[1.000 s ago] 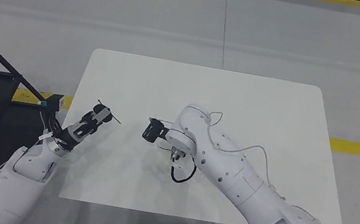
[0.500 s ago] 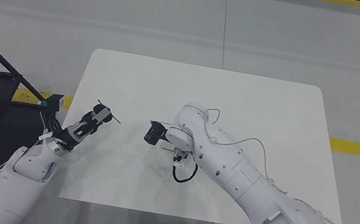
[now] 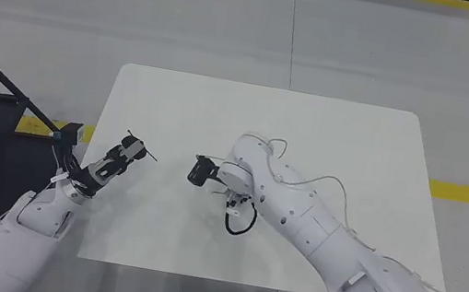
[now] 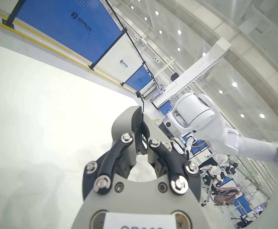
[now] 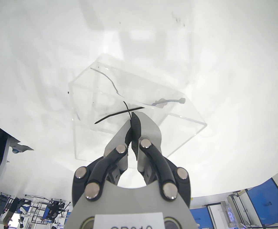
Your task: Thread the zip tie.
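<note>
While the left gripper (image 4: 140, 121) is clamped shut on the zip tie (image 4: 142, 104), its free end stands up past the fingertips, most likely offered as a steady target. Just across the table (image 3: 312, 131), the right gripper (image 5: 132, 118) is pinched on a thin black strand (image 5: 128, 109), ready to feed. Beyond it, a clear box (image 5: 184, 115) holds loose ties, probably the supply.

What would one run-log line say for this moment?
left gripper: shut on zip tie | right gripper: shut on black strip by clear box | grippers apart, not threaded
</note>
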Robot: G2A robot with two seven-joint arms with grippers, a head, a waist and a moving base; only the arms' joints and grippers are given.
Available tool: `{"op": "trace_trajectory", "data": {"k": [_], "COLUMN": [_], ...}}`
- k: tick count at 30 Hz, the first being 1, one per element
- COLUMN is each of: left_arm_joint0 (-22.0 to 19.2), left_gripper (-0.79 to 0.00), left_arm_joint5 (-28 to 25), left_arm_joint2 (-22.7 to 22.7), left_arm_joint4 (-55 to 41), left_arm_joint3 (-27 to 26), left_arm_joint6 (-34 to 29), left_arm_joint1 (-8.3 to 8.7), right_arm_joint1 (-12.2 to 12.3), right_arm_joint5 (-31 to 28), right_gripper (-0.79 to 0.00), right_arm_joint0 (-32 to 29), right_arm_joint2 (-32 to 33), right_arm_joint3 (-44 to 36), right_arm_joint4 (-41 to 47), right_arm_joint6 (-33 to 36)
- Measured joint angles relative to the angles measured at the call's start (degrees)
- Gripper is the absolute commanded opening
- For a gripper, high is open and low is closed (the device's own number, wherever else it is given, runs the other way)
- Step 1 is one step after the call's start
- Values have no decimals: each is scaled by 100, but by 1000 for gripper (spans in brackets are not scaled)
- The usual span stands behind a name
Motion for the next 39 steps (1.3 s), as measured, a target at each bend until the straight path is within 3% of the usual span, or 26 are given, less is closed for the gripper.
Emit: {"op": "trace_trajectory", "data": {"k": [9,22,31,39], "left_arm_joint0": [0,0,0,0], "left_gripper": [-785,-785,-785,-785], "left_arm_joint5": [0,0,0,0], "left_arm_joint2": [0,0,0,0], "left_arm_joint4": [0,0,0,0], "left_arm_joint3": [0,0,0,0], "left_arm_joint6": [0,0,0,0], "left_arm_joint1": [0,0,0,0], "right_arm_joint1": [159,703,1034,1161], "right_arm_joint5": [-17,40,-96,-77], "right_gripper": [-785,-785,-785,-785], "right_arm_joint0": [-116,-738,-1315,-1643], "right_arm_joint2": [298,1118,1882,2357], "right_arm_joint3": [-358,-1630,-2403,-2617], "right_arm_joint4": [-123,-566,-595,-274], "right_arm_joint6": [-88,109,-275,-810]}}
